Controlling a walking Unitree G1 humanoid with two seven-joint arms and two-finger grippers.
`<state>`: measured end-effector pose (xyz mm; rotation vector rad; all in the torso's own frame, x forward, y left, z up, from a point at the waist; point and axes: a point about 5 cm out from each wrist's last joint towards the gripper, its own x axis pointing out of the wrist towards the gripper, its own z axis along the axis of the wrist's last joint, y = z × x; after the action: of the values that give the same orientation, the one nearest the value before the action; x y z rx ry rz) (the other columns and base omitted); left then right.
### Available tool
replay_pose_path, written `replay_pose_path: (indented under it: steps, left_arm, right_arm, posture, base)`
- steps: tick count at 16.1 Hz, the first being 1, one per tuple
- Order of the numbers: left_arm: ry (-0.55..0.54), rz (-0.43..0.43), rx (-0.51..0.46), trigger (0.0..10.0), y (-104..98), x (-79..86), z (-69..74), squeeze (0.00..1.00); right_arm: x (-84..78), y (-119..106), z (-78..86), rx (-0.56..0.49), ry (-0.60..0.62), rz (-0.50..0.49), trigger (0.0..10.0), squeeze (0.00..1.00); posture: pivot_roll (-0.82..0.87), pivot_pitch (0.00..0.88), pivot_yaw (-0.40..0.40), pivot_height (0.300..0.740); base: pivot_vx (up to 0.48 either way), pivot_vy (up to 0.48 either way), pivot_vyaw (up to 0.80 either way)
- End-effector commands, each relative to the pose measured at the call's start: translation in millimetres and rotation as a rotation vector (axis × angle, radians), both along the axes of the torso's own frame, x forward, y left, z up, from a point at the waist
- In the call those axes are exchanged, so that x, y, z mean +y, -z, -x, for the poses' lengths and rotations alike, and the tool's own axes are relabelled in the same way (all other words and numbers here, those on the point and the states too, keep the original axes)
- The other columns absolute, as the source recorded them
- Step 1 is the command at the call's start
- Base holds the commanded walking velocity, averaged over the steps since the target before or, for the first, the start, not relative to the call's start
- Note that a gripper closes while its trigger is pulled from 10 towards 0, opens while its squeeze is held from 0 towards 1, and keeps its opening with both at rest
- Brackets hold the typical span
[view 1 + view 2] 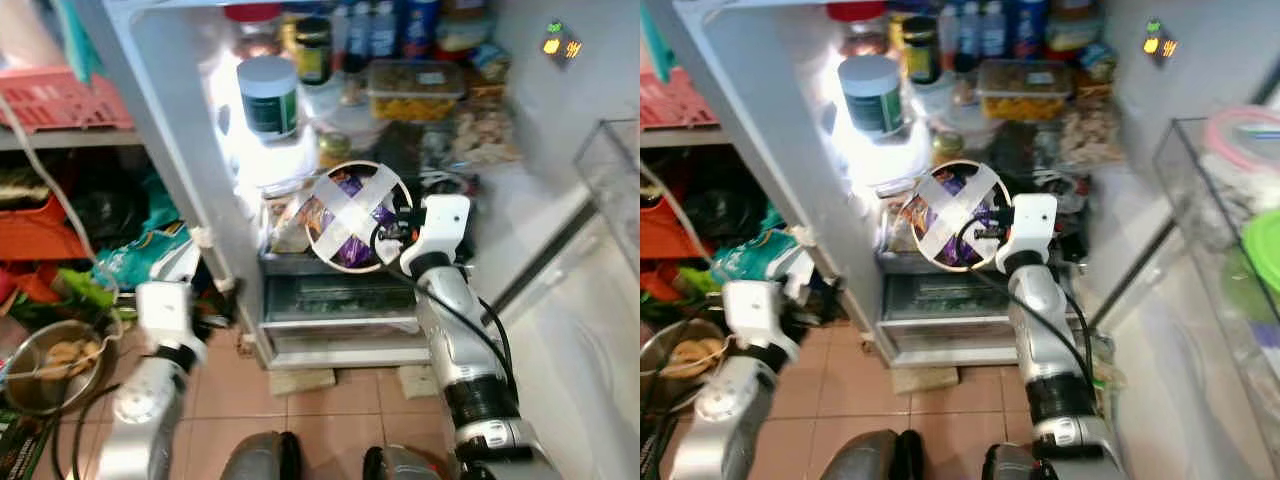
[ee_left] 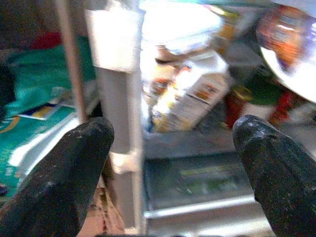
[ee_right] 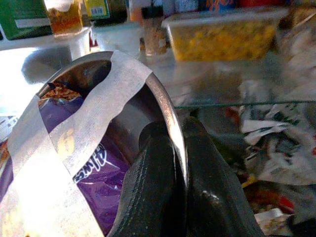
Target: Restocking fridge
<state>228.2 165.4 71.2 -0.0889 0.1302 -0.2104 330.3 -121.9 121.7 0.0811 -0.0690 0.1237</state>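
pinching the rim of a steel bowl (image 1: 352, 217), the right gripper (image 1: 392, 232) held it tipped toward the robot in the left eye view, in front of the lower shelf and above the drawer (image 1: 340, 300). two tape (image 1: 350, 205) strips crossed the bowl's mouth over a purple packet (image 1: 352, 245). a white tub (image 1: 268, 95) and a lidded box (image 1: 415, 90) sat on the upper shelf. the left gripper (image 1: 165, 310) hung low beside the fridge wall, near a pan (image 1: 50, 365) on the tiled floor (image 1: 330, 420).

the right eye view showed the same hold, with a clear door bin (image 1: 1230, 250) on the robot's right.

the left wrist view showed the left fingers (image 2: 69, 177) spread wide and empty.

the right wrist view showed the right fingers (image 3: 153, 187) shut on the thin rim, one inside and one outside. stiff and probably light, the bowl looked slippery at that edge and liable to swing; a deeper bite on the rim would steady it. the tape seemed the only thing keeping the packet in. shelf room looked tight among the packed jars.
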Motion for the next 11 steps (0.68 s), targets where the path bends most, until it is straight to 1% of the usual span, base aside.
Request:
replay_pose_path:
  steps: [1, 2, 4, 5, 7, 8, 9, 10, 11]
  left_arm:
    - [0.040, -0.030, 0.019, 10.0, -1.8, -0.7, 4.3, 0.00]
    - [0.067, -0.049, 0.060, 10.0, 0.4, -2.9, 8.0, 0.00]
    - [0.061, -0.035, 0.122, 10.0, 2.5, -2.9, 20.0, 0.00]
    - [0.048, -0.044, 0.138, 10.0, 3.4, -0.5, 24.2, 0.00]
    - [0.053, -0.052, 0.141, 10.0, 2.1, -0.4, 26.4, 0.00]
    - [0.058, -0.061, 0.152, 10.0, 1.2, -0.5, 28.4, 0.00]
    - [0.059, -0.064, 0.163, 10.0, 0.1, -0.8, 30.5, 0.00]
    - [0.057, -0.068, 0.177, 10.0, -1.5, -0.8, 34.9, 0.00]
    - [0.048, -0.068, 0.184, 10.0, -2.1, -0.4, 37.7, 0.00]
  right_arm:
    - [0.2, -8.9, -5.2, -0.038, 0.016, -0.031, 10.0, 0.00]
    - [2.8, -14.2, -11.1, -0.049, 0.020, -0.037, 10.0, 0.00]
    - [9.9, -30.9, -24.8, -0.079, 0.032, -0.091, 10.0, 0.00]
    - [13.9, -39.3, -31.8, -0.092, 0.035, -0.120, 10.0, 0.00]
    - [16.2, -44.7, -36.6, -0.093, 0.041, -0.139, 10.0, 0.00]
    - [18.4, -50.5, -42.1, -0.091, 0.051, -0.165, 10.0, 0.00]
    - [19.4, -54.3, -46.0, -0.092, 0.061, -0.174, 10.0, 0.00]
    - [20.3, -62.0, -52.8, -0.092, 0.080, -0.205, 10.0, 0.00]
    - [19.0, -65.6, -57.6, -0.075, 0.101, -0.221, 10.0, 0.00]
  posture:
    - [0.17, 0.141, 0.075, 0.740]
    - [0.17, 0.142, 0.077, 0.740]
    - [0.19, 0.155, 0.087, 0.740]
    - [0.20, 0.161, 0.090, 0.740]
    - [0.21, 0.173, 0.091, 0.740]
    - [0.21, 0.183, 0.089, 0.740]
    - [0.22, 0.191, 0.086, 0.740]
    - [0.22, 0.201, 0.081, 0.740]
    - [0.23, 0.209, 0.077, 0.740]
  base:
    - [0.000, 0.000, 0.00]
    - [0.000, 0.000, 0.00]
    - [0.000, 0.000, 0.00]
    - [0.000, 0.000, 0.00]
    - [0.000, 0.000, 0.00]
    - [0.000, 0.000, 0.00]
    - [0.000, 0.000, 0.00]
    - [0.000, 0.000, 0.00]
    - [0.000, 0.000, 0.00]
